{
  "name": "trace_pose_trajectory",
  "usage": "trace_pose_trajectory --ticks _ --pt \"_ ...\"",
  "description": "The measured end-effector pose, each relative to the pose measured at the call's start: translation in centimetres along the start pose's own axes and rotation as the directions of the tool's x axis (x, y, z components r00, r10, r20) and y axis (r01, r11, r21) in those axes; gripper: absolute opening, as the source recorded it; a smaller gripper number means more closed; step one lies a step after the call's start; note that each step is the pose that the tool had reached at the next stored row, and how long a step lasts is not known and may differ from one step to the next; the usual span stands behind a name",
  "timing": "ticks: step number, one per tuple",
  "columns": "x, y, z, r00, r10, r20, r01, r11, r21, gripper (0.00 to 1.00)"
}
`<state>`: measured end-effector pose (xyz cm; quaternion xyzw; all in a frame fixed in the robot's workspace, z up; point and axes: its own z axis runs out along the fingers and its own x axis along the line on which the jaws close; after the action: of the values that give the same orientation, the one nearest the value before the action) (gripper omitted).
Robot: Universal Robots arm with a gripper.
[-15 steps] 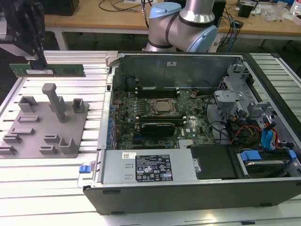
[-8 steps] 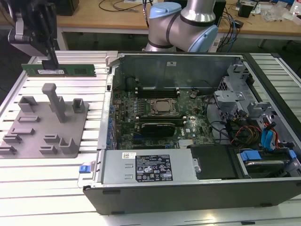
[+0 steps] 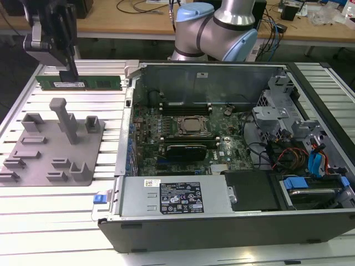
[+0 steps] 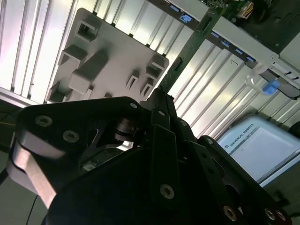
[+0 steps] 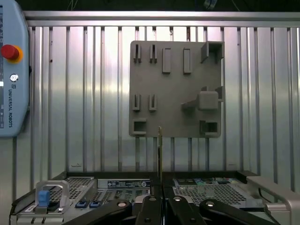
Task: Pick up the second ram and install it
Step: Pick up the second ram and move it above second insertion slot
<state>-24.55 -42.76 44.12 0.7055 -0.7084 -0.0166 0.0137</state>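
The gripper [image 3: 70, 76] hung at ten o'clock in the exterior view, pointing straight down, jaws clamped on the second ram [image 3: 97, 83]. The arm [image 3: 219, 25] bent at twelve o'clock.

Grey holder tray [image 3: 50, 151] on slatted bench [image 3: 50, 216], just beside open computer case [image 3: 211, 77] with green motherboard [image 3: 148, 119].

The end effector [image 3: 69, 75] grips the second ram [image 3: 100, 83] in open air above the slatted counter [image 3: 33, 221]. The holder tray's [image 3: 33, 160] tall post [image 3: 65, 119] stands near. Toward the exterior view's right, the case wall [image 3: 133, 94] rises before the uncovered motherboard [image 3: 150, 122].
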Motion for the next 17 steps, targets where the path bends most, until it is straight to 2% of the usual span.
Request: trace_pose_trajectory --ticks 10,14,17 --pt "-0.01 -2.76 -0.12 1.0 0.0 0.0 0.0 1.0 0.0 0.09" --pt "-0.02 -5.18 -0.21 1.0 0.0 0.0 0.0 1.0 0.0 0.09" --pt "-0.03 -6.09 -0.25 1.0 0.0 0.0001 0.0 1.0 0.0 0.09"
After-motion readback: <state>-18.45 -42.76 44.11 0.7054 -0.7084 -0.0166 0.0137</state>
